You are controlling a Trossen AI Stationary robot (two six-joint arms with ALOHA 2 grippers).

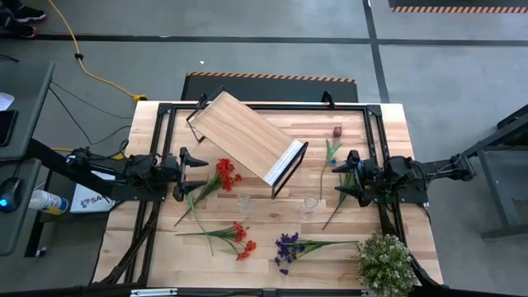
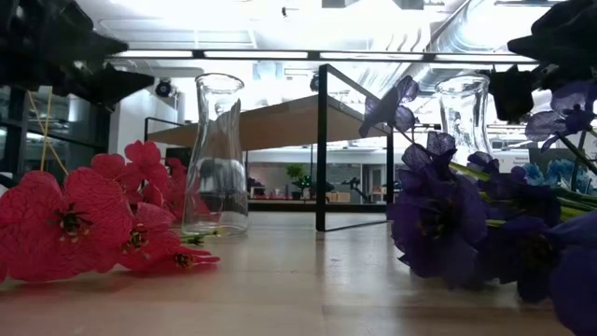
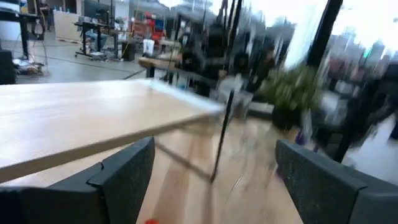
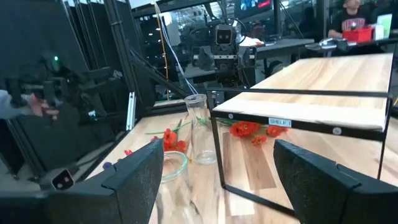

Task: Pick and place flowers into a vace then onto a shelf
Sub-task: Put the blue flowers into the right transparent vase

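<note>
The shelf (image 1: 246, 134), a light wooden board with black frame ends, stands skewed at the table's far middle. Thin-stemmed flowers lie flat on the tabletop: red ones (image 1: 224, 173) beside my left gripper, orange-red ones (image 1: 239, 239), purple ones (image 1: 287, 247), and a dark red bud (image 1: 337, 132) on a stem near my right gripper. Two clear glass vases (image 1: 243, 200) (image 1: 309, 205) stand upright between the arms. My left gripper (image 1: 194, 174) is open at the table's left, pointing at the shelf (image 3: 93, 118). My right gripper (image 1: 341, 178) is open at the right, facing the vases (image 4: 199, 127) and the shelf (image 4: 323, 93).
A bushy pale green-white plant (image 1: 384, 262) stands at the near right corner. Black frame rails (image 1: 157, 148) run along the table's left, right and far sides. In the low view the red flowers (image 2: 65, 219) and the purple ones (image 2: 466, 224) lie close to the camera.
</note>
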